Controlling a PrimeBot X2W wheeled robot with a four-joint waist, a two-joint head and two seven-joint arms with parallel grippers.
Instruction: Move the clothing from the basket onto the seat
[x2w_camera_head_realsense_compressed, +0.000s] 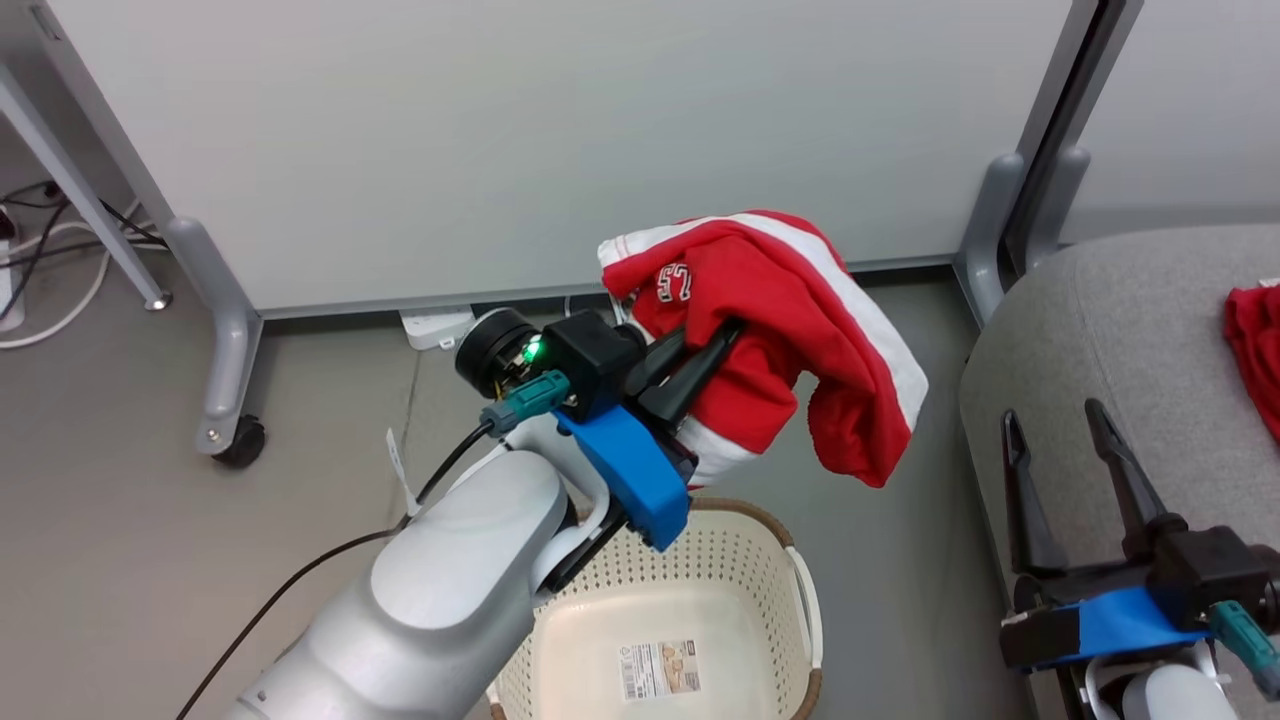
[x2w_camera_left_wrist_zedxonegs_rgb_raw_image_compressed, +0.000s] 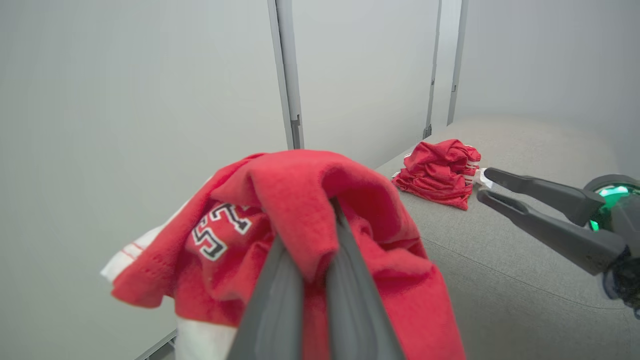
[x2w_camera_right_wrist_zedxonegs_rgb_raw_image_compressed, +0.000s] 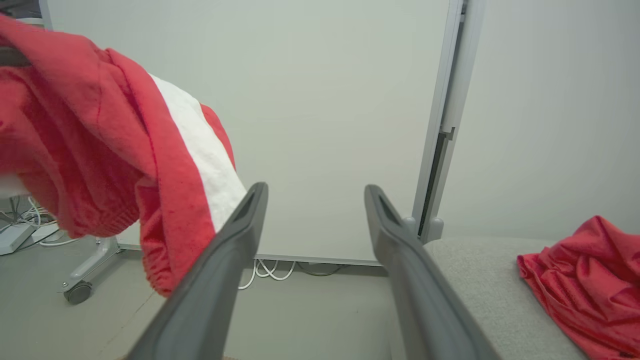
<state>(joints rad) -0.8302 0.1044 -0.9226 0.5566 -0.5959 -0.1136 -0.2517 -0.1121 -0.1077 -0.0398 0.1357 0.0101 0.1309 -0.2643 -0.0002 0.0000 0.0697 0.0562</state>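
Head view: clamping clothing in left gripper, short of the seat, with right gripper spread, empty. Carry fully above the seat before releasing.

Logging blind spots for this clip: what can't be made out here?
Head view: the basket is partly hidden by the left forearm, cut by the bottom edge.
Head view: red garment on the seat, cut by the right edge.
Left wrist view: print on the held garment is folded, unreadable.

2 red garments, 1 basket, 1 grey seat, 2 grippers: L gripper, R gripper
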